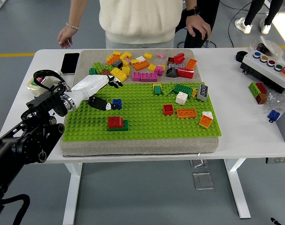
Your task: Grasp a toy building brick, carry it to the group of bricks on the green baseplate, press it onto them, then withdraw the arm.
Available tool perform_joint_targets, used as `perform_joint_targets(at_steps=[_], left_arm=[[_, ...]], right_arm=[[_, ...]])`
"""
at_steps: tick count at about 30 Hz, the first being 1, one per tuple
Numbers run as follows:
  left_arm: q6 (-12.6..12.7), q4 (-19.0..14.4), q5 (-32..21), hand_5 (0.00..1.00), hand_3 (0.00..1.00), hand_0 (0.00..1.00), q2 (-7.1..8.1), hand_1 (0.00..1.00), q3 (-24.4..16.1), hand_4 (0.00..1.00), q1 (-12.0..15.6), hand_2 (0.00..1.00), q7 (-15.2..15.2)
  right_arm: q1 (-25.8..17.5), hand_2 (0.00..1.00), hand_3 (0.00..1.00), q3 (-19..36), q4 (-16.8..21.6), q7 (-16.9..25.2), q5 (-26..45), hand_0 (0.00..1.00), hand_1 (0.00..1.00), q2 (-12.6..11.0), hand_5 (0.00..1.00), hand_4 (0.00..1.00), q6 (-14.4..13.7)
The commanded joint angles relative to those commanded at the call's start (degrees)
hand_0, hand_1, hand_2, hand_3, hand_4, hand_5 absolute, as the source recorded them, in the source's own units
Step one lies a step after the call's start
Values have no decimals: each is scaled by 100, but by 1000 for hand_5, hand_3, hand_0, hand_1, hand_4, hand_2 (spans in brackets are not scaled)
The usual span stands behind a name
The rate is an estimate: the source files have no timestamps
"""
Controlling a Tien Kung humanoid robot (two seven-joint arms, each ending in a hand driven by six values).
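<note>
Head view: red brick [115, 122] on a green one sits nearest on the baseplate [147, 126], with open studs all around. Farther back, the left robot hand [104, 93] looks loosely spread beside a blue brick [117, 103]; a grip can't be confirmed. Loose bricks [142, 65] are piled beyond the far edge.

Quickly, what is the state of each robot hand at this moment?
Left hand: over the green baseplate, fingers spread, holding nothing.
Right hand: not in view.
</note>
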Motion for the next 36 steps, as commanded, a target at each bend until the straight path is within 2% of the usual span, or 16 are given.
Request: perform_joint_targets(at_steps=[11, 18, 26, 36], left_arm=[[22, 841, -162, 234, 686, 740, 8, 718, 703, 881, -545, 679, -40], [82, 1280, -329, 257, 686, 741, -28, 718, 1004, 900, -787, 683, -58], [188, 1644, -457, 261, 662, 740, -89, 712, 1218, 886, -977, 671, -52], [268, 1883, -580, 260, 652, 737, -168, 709, 1377, 882, -1065, 665, -34]], right_arm=[[33, 729, 666, -45, 0, -12, -29, 759, 679, -16, 502, 928, 11], [53, 729, 666, -79, 0, -21, -45, 759, 679, -21, 502, 928, 20], [73, 729, 666, -95, 0, -41, -55, 761, 680, -35, 503, 928, 38], [91, 728, 666, -99, 0, -31, -48, 760, 680, -32, 502, 929, 43]])
